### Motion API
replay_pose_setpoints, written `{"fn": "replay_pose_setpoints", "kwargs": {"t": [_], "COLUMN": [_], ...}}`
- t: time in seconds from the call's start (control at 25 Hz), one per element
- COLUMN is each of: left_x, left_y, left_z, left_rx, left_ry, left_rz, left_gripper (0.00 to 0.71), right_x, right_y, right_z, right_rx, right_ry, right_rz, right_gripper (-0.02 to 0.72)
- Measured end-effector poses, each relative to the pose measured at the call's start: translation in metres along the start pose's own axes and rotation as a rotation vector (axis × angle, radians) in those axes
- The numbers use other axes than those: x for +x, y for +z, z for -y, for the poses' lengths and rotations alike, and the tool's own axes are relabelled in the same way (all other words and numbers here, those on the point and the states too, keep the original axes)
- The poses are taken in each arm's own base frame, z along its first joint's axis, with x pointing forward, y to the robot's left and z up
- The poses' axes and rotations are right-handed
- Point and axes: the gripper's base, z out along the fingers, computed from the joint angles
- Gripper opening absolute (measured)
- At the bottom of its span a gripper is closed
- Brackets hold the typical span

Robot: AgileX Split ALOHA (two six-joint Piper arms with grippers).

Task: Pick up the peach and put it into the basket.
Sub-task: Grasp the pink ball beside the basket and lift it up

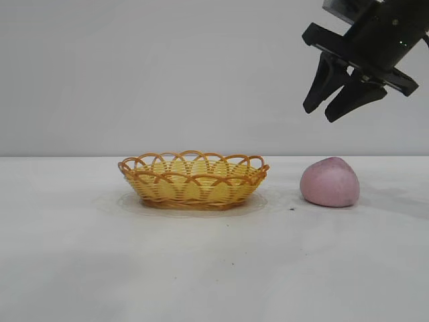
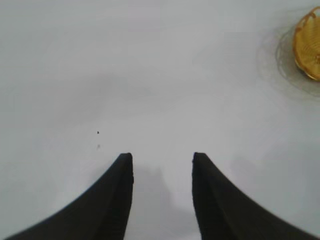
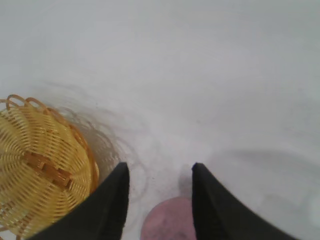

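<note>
- Nearest the outside camera, the bare white table (image 1: 214, 268) fills the foreground.
- On the table, a yellow wicker basket (image 1: 194, 180) with an orange looped rim sits upright a little left of centre, with nothing visible inside it.
- At about 3 o'clock from the basket, set apart from it, the pink peach (image 1: 329, 182) rests on the table, pointed end up.
- Well above the peach, at roughly 12 o'clock from it, the right gripper (image 1: 323, 111) hangs in the air, tilted down toward the basket side; its jaws stand apart and hold nothing.
- From the right wrist camera, the peach (image 3: 167, 220) shows between the two dark fingers (image 3: 107, 205), untouched, with the basket (image 3: 42, 170) beside it.
- From the left wrist camera, the left gripper (image 2: 162, 157) is over bare table with its jaws parted and empty; the basket (image 2: 309, 45) is far off at the frame's edge.
</note>
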Motion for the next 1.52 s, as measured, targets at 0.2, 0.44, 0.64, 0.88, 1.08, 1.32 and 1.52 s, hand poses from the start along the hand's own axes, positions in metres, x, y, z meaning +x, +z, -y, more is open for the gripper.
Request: {"fn": "replay_pose_setpoints", "kwargs": {"t": [0.2, 0.44, 0.64, 0.88, 1.08, 1.32, 1.52], "left_x": [0.032, 0.049, 0.063, 0.065, 0.065, 0.065, 0.064], "left_y": [-0.010, -0.023, -0.037, -0.039, -0.039, -0.039, -0.039], "left_z": [0.000, 0.000, 0.000, 0.000, 0.000, 0.001, 0.002], "left_rx": [0.003, 0.004, 0.004, 0.004, 0.004, -0.036, -0.154], "left_ry": [0.003, 0.012, 0.014, 0.017, 0.017, -0.014, -0.102], "left_rz": [-0.009, 0.084, 0.204, 0.216, 0.216, 0.217, 0.216], "left_gripper": [0.245, 0.245, 0.245, 0.245, 0.245, 0.245, 0.245], "right_x": [0.000, 0.000, 0.000, -0.001, 0.004, 0.014, 0.022], "right_y": [0.000, 0.000, 0.000, -0.001, -0.001, -0.002, 0.001], "right_z": [0.000, 0.000, 0.000, -0.001, 0.000, 0.004, 0.008], "right_rx": [-0.002, -0.003, -0.003, -0.003, 0.005, 0.042, 0.061], "right_ry": [0.003, -0.001, -0.007, -0.021, -0.065, -0.081, -0.059], "right_rz": [0.003, 0.002, 0.002, 0.004, -0.050, -0.157, -0.232], "right_gripper": [0.295, 0.243, 0.247, 0.247, 0.247, 0.247, 0.247]}}
